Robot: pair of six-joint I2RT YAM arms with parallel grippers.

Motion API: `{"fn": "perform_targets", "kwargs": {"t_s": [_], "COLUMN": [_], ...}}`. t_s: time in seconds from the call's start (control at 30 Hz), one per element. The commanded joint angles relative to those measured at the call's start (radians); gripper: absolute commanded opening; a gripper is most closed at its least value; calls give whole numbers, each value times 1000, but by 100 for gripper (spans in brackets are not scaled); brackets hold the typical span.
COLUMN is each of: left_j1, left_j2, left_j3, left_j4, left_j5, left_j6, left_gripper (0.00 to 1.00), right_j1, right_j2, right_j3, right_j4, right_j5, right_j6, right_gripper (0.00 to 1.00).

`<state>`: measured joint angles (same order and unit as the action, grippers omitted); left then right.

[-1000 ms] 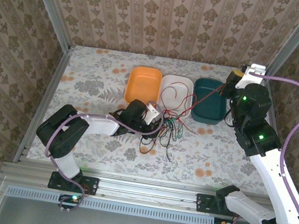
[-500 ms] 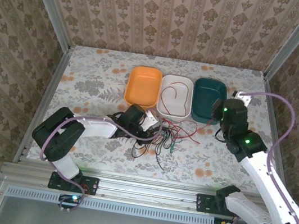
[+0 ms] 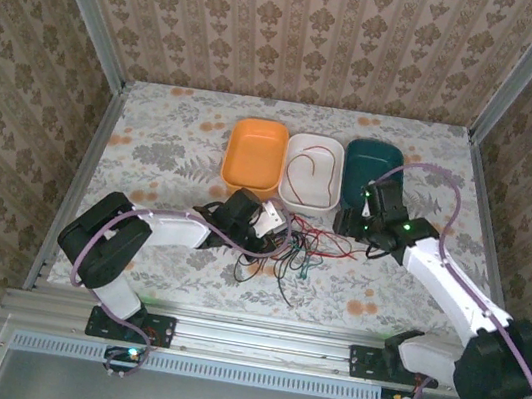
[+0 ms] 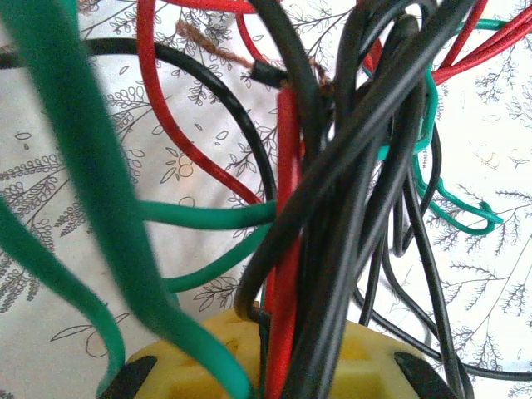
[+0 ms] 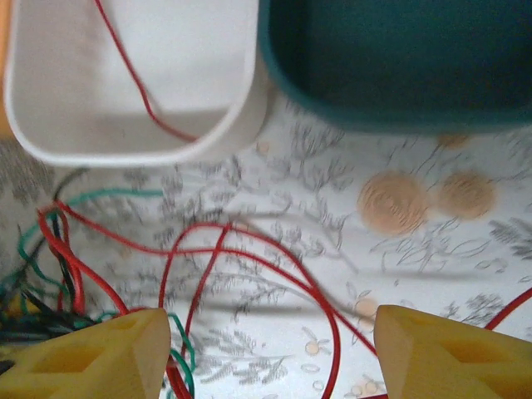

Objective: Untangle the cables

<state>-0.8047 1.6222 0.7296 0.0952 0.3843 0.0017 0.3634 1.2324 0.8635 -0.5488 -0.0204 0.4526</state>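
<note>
The tangle of thin red, black and dark green cables [image 3: 289,249] lay on the flower-patterned table [image 3: 175,135] at the lower centre of the overhead view, just below a row of three shallow plastic trays. The left gripper [image 4: 278,370] was pressed together on a thick bunch of these strands, which ran up from between its yellow pads across the whole wrist frame. The right gripper [image 5: 270,341] hung with its yellow fingers [image 5: 100,357] spread wide at the lower corners of its own frame, pinching nothing; loose red loops lay on the table beneath the gap. A single red wire [image 5: 125,56] lay curled inside the white tray [image 3: 321,203] at the middle of the row. It looked free of the knot, though its near end could not be traced. The orange tray [image 3: 256,149] to the left and the teal tray [image 3: 371,176] to the right showed no wire in them. By this reading the job was at an early stage: one strand sorted at most, and the main knot not yet pulled apart.
</note>
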Motion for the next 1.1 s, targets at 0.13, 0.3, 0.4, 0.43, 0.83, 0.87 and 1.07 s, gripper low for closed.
{"fn": "perform_targets", "kwargs": {"t_s": [0.13,0.3,0.4,0.43,0.83,0.87,1.07], "left_j1": [-13,-14,-14,-14,-14,-14,-14], "left_j2": [-8,-12,-15,-15,-4,-1,17], "left_j3": [10,8,5,3,-2,-1,-3], "left_j4": [6,5,5,5,-29,-34,-54], "left_j5": [-22,-24,-27,-30,-58,-58,-53], "left_j6": [32,36,39,40,37,35,42], "left_gripper": [0,0,0,0,0,0,0], "right_j1": [0,0,0,0,-4,-5,-18], "right_j2": [185,278,315,330,110,58,-188], "right_j3": [40,33,26,27,2,-1,14], "right_j4": [-106,-74,-55,-50,-52,-46,-18], "right_j5": [-80,-39,-11,-10,215,253,480], "right_j6": [-82,-86,-84,-81,23,37,68], "right_gripper": [66,63,60,57,0,0,0]}}
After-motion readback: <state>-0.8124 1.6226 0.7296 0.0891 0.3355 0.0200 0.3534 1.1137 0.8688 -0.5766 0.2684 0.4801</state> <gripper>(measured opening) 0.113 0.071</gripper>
